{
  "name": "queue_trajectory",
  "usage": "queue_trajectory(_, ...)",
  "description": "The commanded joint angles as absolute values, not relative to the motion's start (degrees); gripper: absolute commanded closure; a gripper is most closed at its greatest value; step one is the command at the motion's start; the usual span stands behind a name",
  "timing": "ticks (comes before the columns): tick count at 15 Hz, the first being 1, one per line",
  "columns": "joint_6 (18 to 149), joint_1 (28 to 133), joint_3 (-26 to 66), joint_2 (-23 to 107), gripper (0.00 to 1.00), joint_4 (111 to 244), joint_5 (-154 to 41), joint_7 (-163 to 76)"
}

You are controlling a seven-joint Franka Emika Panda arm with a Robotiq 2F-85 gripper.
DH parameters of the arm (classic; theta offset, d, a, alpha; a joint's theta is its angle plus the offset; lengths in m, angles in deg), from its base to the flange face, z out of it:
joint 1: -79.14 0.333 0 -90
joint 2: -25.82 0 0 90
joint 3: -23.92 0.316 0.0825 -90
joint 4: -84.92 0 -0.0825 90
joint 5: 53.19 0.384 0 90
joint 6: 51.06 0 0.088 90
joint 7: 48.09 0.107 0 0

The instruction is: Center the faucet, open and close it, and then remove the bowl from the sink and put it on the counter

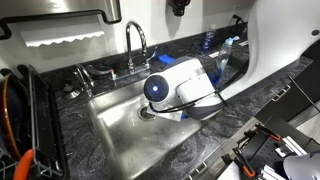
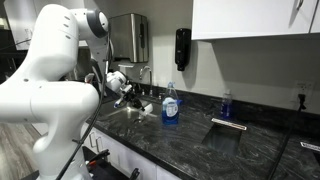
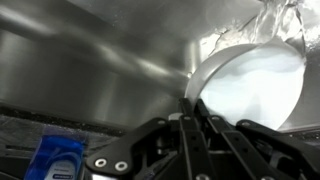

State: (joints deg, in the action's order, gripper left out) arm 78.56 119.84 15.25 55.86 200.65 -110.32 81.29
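In the wrist view my gripper is shut on the rim of the white bowl, which is held tilted over the sink. In an exterior view the arm reaches down over the sink, and its white wrist hides the gripper and the bowl. The chrome gooseneck faucet stands behind the basin, its spout arching toward it. The gripper also shows low over the sink in an exterior view, near the faucet. Dark veined counter surrounds the basin.
A blue soap bottle stands on the counter beside the sink, and another blue bottle stands further along. A blue-ended part is fixed to the arm's wrist. A dish rack stands beside the basin. A black dispenser hangs on the wall.
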Motion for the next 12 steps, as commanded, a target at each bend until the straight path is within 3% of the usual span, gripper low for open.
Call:
queue_trajectory(1,74.01,115.68,21.17,52.27,0.98,202.88,-113.78,83.97)
queue_trajectory(8,65.72,111.5,27.97,51.5,0.98,202.85,-119.34,89.56)
queue_trajectory(12,69.89,106.47,33.01,51.42,0.98,203.54,-116.16,86.69)
